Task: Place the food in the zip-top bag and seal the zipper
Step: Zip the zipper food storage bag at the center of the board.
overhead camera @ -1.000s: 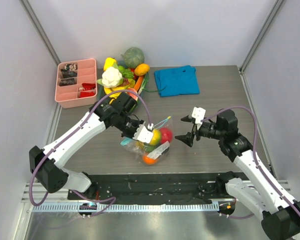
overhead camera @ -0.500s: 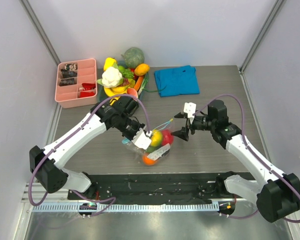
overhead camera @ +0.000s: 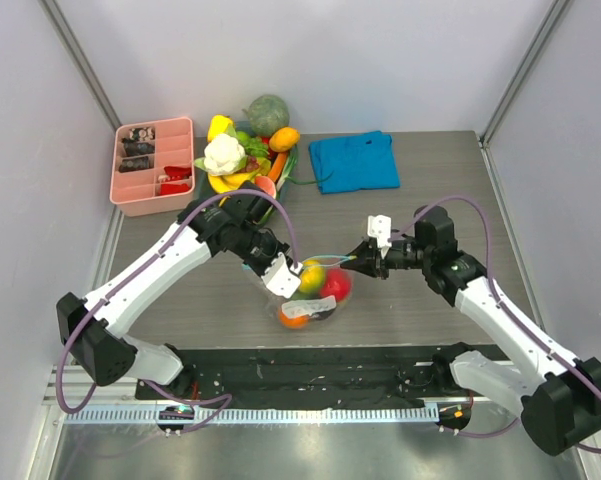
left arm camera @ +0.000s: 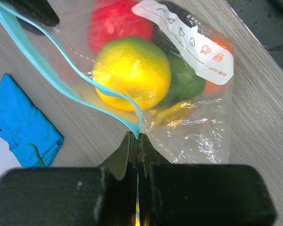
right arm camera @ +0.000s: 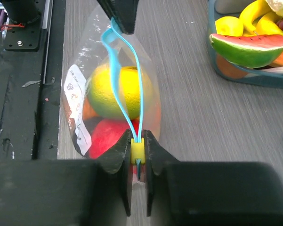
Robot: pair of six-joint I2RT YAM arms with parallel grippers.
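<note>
The clear zip-top bag [overhead camera: 320, 303] lies mid-table with food inside: a yellow-orange round fruit [left arm camera: 132, 73], a red apple [left arm camera: 115, 23], and a green piece and an orange one beneath. The teal zipper [right arm camera: 114, 70] gapes in a loop between both grippers. My left gripper [left arm camera: 138, 137] is shut on one end of the zipper strip, at the bag's left side [overhead camera: 288, 272]. My right gripper [right arm camera: 138, 141] is shut on the small yellow slider at the other end, on the bag's right [overhead camera: 356, 262].
A pink divided tray [overhead camera: 152, 165] and a pile of toy produce with a white cauliflower [overhead camera: 223, 153] sit at the back left. A watermelon slice [right arm camera: 247, 47] rests in that pile. A folded blue cloth [overhead camera: 353, 160] lies at the back. A black mat [overhead camera: 310, 370] runs along the near edge.
My right gripper moved left to the bag's mouth and closed on the yellow slider. The left gripper kept its grip and shifted only slightly.
</note>
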